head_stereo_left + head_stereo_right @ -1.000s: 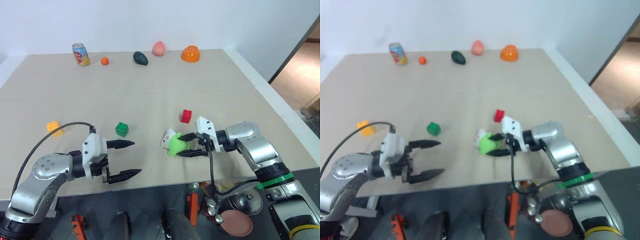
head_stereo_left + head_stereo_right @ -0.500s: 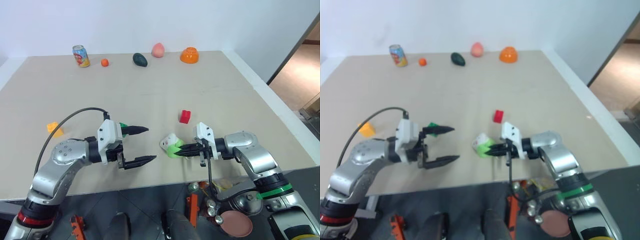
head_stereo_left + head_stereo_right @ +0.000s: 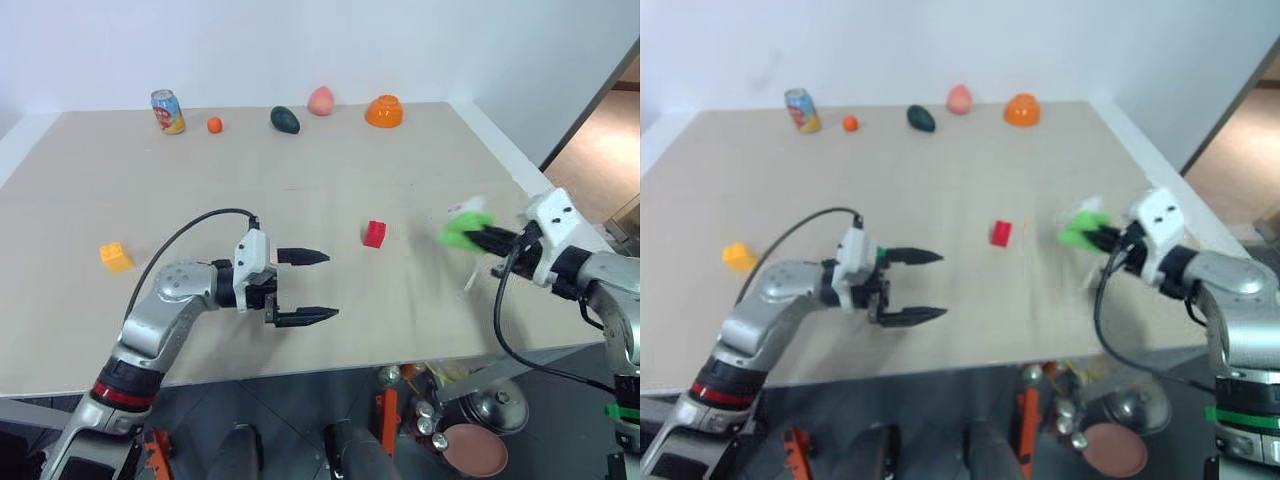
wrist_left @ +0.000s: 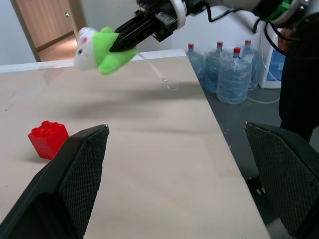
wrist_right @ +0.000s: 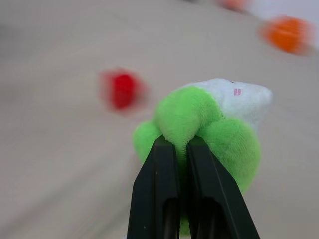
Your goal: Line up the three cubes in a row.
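Beige worktop (image 3: 330, 170) ran wide in the head views, with the left gripper (image 3: 318, 287) held low over its near middle, jaws spread wide and gripping nothing. A red cube (image 3: 374, 234) sat just past it to the right, and a yellow-orange cube (image 3: 115, 257) lay well apart near the left edge. I could not make out the green cube. Over the right edge the right gripper (image 3: 484, 238) had its jaws pinched together on a lime-green plush toy (image 3: 462, 227), which hung clear of the surface. Along the far edge stood a soda can (image 3: 167, 110), a small orange fruit (image 3: 214, 125), a dark avocado (image 3: 285, 120), a peach (image 3: 320, 100) and an orange bowl (image 3: 384, 110).

From the left wrist, two black fingers (image 4: 65, 184) stood far apart, the red cube sitting beyond them and the toy carried above the worktop.

From the right wrist, the fingers (image 5: 158, 191) were closed tight into the green plush.
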Robot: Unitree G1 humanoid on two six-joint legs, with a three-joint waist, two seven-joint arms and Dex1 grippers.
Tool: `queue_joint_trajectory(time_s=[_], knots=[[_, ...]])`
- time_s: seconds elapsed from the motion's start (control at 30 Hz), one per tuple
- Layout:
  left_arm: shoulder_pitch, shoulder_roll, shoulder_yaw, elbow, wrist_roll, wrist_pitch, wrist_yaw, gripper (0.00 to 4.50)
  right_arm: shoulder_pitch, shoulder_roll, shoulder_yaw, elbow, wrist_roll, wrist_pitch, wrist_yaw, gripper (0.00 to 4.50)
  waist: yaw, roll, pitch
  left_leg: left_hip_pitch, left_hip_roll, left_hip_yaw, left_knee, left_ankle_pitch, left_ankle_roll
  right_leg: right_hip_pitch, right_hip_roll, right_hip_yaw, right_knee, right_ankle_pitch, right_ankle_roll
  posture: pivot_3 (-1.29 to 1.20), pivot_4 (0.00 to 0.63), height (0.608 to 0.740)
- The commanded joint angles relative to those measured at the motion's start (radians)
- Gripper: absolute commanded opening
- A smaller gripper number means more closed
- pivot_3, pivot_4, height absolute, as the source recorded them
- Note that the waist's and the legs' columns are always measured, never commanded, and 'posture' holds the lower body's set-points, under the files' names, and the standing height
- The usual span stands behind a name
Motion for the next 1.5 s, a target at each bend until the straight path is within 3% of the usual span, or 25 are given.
queue_joint_trajectory(time_s=[0.03, 0.07, 0.43, 0.83, 1.1, 1.3, 1.5], knots=[[-0.036, -0.018, -0.001, 0.023, 0.004, -0.019, -0.023, 4.5, -0.048, 0.062, 0.005, 0.137, -0.106, -0.102, -0.206, 0.03, -0.005, 0.0, 0.0, 0.0, 0.0, 0.0, 0.0, 0.0, 0.0, 0.0, 0.0, 0.0, 0.0, 0.001, 0.0, 0.0, 0.15, 0.738], [-0.04, -0.022, -0.002, 0.028, 0.004, -0.018, -0.027, 4.5, -0.06, 0.082, 0.006, 0.172, -0.119, -0.121, -0.243, 0.7, -0.005, 0.001, 0.0, 0.0, 0.0, 0.0, 0.0, 0.0, 0.0, 0.0, 0.001, 0.001, 0.0, 0.001, 0.0, 0.0, 0.15, 0.738], [-0.009, -0.021, 0.012, 0.005, 0.017, -0.006, -0.014, 4.5, -0.093, 0.234, 0.077, 0.151, -0.099, -0.246, -0.276, 4.48, -0.005, 0.003, -0.001, 0.0, -0.001, 0.001, 0.0, 0.0, 0.001, -0.001, 0.001, 0.005, 0.0, 0.002, 0.002, 0.0, 0.15, 0.738], [0.04, -0.005, 0.035, -0.06, -0.001, 0.037, 0.032, 4.5, -0.274, 0.304, 0.065, 0.167, -0.04, -0.24, -0.317, 4.48, -0.004, 0.003, -0.001, 0.0, 0.0, 0.001, 0.0, 0.0, 0.001, -0.001, 0.002, 0.004, 0.0, 0.002, 0.002, 0.0, 0.15, 0.738], [0.086, 0.067, 0.065, -0.093, -0.006, 0.05, 0.019, 4.5, -0.078, 0.243, 0.216, -0.019, -0.006, -0.183, -0.074, 4.48, -0.003, 0.003, -0.001, 0.0, 0.0, 0.0, -0.003, -0.001, 0.003, -0.001, 0.002, 0.004, 0.0, -0.001, 0.003, 0.0, 0.15, 0.738], [0.137, 0.098, 0.085, -0.137, -0.021, 0.063, 0.042, 4.5, -0.037, 0.247, 0.233, -0.052, -0.04, -0.085, -0.147, 4.48, -0.004, 0.004, 0.0, 0.0, 0.0, 0.002, 0.0, -0.001, 0.003, -0.001, 0.001, 0.005, 0.0, 0.0, 0.001, 0.0, 0.15, 0.738], [0.162, 0.076, 0.079, -0.178, -0.023, 0.076, 0.083, 4.5, -0.007, 0.37, 0.273, -0.192, -0.069, 0.109, -0.313, 4.48, -0.004, 0.004, 0.0, 0.0, 0.001, 0.001, -0.001, -0.001, 0.003, -0.002, 0.002, 0.004, 0.0, 0.001, 0.001, 0.0, 0.15, 0.738]])
